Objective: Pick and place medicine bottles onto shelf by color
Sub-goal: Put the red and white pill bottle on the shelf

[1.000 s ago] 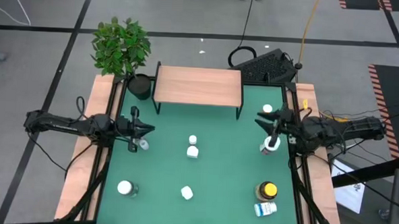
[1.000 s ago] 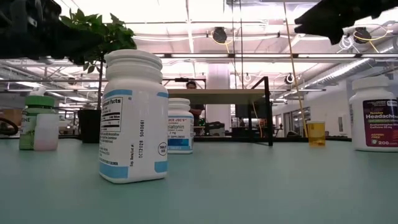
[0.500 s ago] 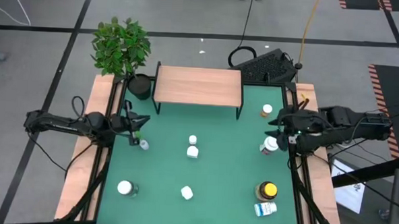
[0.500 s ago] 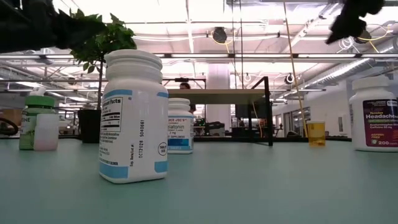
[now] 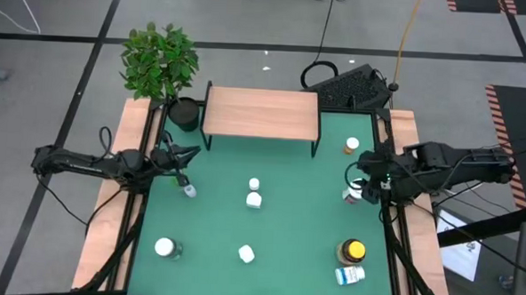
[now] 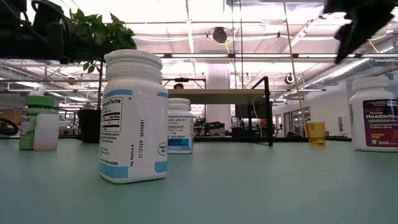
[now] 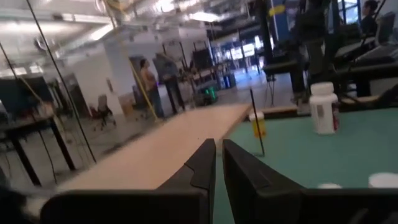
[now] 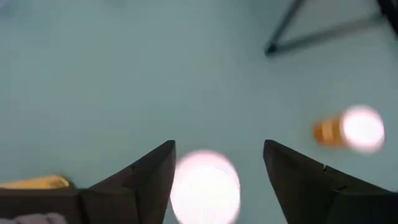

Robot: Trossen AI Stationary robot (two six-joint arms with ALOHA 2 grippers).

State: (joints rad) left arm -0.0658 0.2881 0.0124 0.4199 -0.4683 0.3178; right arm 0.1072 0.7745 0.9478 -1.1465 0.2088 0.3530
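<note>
Right wrist view puts your right tool (image 8: 219, 163) with its fingers spread wide, looking down at a slant on a white cap (image 8: 205, 186) that sits between them; an orange-topped vial (image 8: 349, 129) stands farther off. Judging from that, the step in hand is the grasp on the white-capped bottle (image 5: 354, 192) at the right edge of the tabletop (image 5: 286, 220). Keep the cap centred between the fingers as you lower, come down plumb, and close only once the fingers are below the cap. A slanted approach could tip it.

Your left tool (image 5: 189, 157) waits near the left rail, fingers nearly together and holding nothing, with a small vial (image 5: 190, 191) just beside it.

Nearest the front edge lie a blue-labelled bottle (image 5: 350, 275) on its side and an amber bottle with a yellow cap (image 5: 353, 251); two white bottles (image 5: 246, 253) stand to the left. Two more white ones (image 5: 254, 199) stand mid-table. All caps look shut; you cannot tell the contents, except that the orange vial looks clear in the low view.

Farthest, the shelf (image 5: 261, 113) carries no bottles yet.
</note>
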